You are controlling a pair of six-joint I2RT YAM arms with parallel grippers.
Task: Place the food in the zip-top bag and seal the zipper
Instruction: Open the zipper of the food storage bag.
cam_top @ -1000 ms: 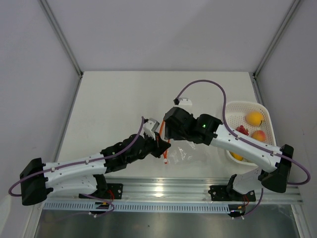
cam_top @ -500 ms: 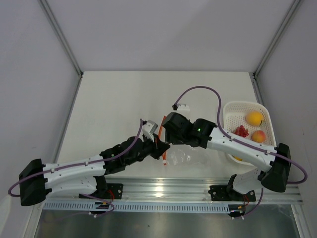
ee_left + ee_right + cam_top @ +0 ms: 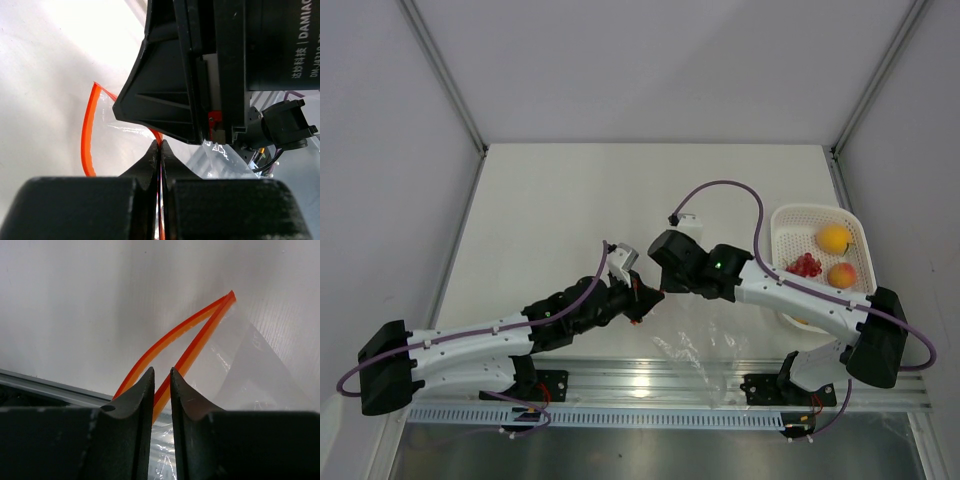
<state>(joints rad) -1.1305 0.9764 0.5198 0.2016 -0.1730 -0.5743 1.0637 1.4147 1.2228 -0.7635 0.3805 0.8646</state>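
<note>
From the middle of the table [image 3: 570, 200], bare surface lies open toward 9, 10 and 12 o'clock. Toward 6 o'clock the left gripper [image 3: 638, 298] and right gripper [image 3: 663, 287] meet, the left pinched on the orange zipper [image 3: 197, 342] and the right still slightly open at it, and the clear bag [image 3: 705, 348] trails off toward 5 o'clock, blocking that way. At 3 o'clock stands a white basket [image 3: 817, 208], with the right arm [image 3: 800, 297] crossing its near side and a purple cable [image 3: 725, 184] looping at 2 o'clock.
</note>
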